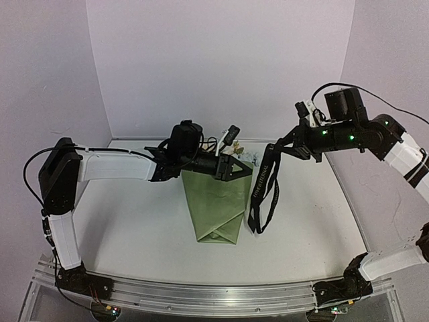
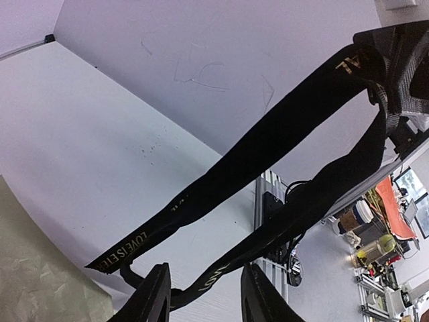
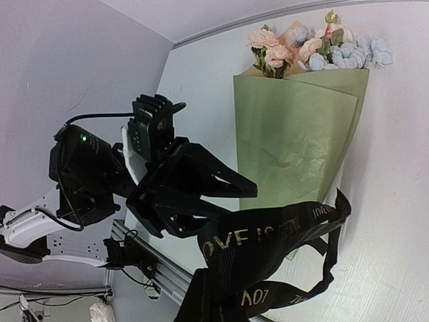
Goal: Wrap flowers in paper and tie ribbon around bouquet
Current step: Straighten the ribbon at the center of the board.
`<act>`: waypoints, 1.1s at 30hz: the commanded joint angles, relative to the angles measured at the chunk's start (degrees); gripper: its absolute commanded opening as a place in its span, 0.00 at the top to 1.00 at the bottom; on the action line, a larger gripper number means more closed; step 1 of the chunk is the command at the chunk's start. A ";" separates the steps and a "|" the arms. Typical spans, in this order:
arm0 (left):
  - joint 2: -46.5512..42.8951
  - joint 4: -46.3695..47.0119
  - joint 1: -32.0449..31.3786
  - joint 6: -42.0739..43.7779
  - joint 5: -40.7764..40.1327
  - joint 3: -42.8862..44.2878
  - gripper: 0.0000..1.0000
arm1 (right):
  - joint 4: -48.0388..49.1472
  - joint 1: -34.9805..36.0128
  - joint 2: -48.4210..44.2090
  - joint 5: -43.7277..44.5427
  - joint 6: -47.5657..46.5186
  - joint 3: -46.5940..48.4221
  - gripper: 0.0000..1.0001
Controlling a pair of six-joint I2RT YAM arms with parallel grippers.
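The bouquet [image 1: 218, 204] lies on the white table, an olive-green paper cone [image 3: 295, 127] with pale blue and peach flowers [image 3: 322, 47] at its far, wide end. My left gripper [image 1: 245, 170] hovers over that wide end, open, with nothing between its fingers [image 2: 153, 295]. The black ribbon [image 1: 263, 191] with gold lettering hangs as a long loop from my right gripper [image 1: 279, 149], which is shut on its upper end. The loop's bottom hangs above the table right of the cone. In the left wrist view the ribbon [image 2: 268, 134] crosses just beyond the fingertips. A corner of paper [image 2: 40, 275] shows at lower left.
An aluminium rail [image 1: 221, 295] runs along the near table edge with both arm bases on it. White walls close the table at the back and both sides. The left arm [image 1: 114, 164] stretches across the left half, above the table.
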 commanded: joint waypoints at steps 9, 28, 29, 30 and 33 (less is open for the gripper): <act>2.86 6.67 -2.93 2.39 0.96 4.66 0.58 | 1.17 0.80 -0.64 -0.08 2.36 1.53 1.00; 7.39 8.73 -4.38 -0.30 5.57 8.98 0.57 | 1.04 0.80 -0.51 1.98 1.70 -0.18 1.00; 7.28 9.33 -4.40 -0.76 5.73 8.66 0.57 | 1.04 0.78 -0.44 2.13 1.63 -0.23 1.00; 7.17 9.98 -4.40 -1.24 5.87 8.36 0.58 | 1.04 0.78 -0.35 2.29 1.56 -0.27 1.00; 6.72 11.53 -4.40 -2.04 6.13 7.18 0.58 | 0.96 0.83 -0.36 2.64 1.50 -0.46 1.00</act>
